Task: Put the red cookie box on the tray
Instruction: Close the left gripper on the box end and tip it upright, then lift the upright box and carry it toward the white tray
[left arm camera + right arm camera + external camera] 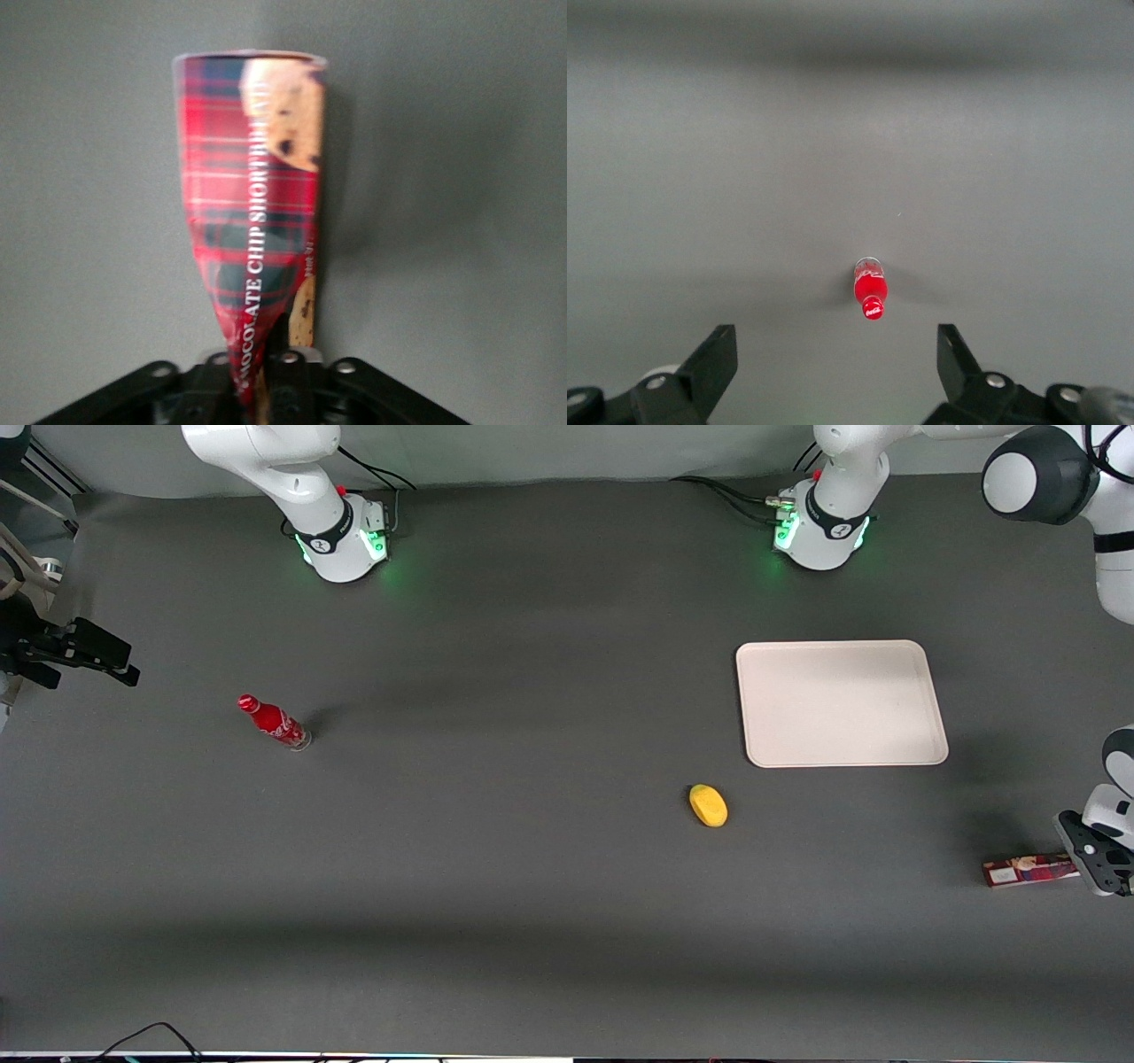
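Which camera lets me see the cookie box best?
The left wrist view: the red cookie box fills it, with plaid, cookies and lettering readable, pinched at one end by the tool. The front view shows it small by the table's edge. The right wrist view doesn't show it.

- Left arm reaches low at the working arm's end of the table, nearer the front camera than the tray [842, 703].
- Gripper [1083, 865] is clamped on one end of the red cookie box [1028, 870].
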{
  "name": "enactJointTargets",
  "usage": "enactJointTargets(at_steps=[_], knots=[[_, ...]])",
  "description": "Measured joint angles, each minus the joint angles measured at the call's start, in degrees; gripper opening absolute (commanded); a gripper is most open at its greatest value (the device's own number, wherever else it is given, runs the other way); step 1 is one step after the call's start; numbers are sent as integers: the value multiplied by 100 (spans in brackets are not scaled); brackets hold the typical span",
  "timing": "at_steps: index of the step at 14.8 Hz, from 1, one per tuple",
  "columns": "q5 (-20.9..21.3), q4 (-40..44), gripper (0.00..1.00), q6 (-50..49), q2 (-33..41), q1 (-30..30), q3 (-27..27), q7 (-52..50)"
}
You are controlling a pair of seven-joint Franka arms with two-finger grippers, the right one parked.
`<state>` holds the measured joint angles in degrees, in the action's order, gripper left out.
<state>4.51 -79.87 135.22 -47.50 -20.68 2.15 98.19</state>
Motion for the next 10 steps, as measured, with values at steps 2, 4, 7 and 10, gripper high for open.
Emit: enactJointTargets(at_steps=[2,4,7,10], knots=[[-29,0,0,19,0,-10,10,0],[-44,18,0,32,29,-31,82,0],[-82,51,0,-373,349,-101,218,-114],[-79,10,0,-1417,1147,-109,260,-1100]])
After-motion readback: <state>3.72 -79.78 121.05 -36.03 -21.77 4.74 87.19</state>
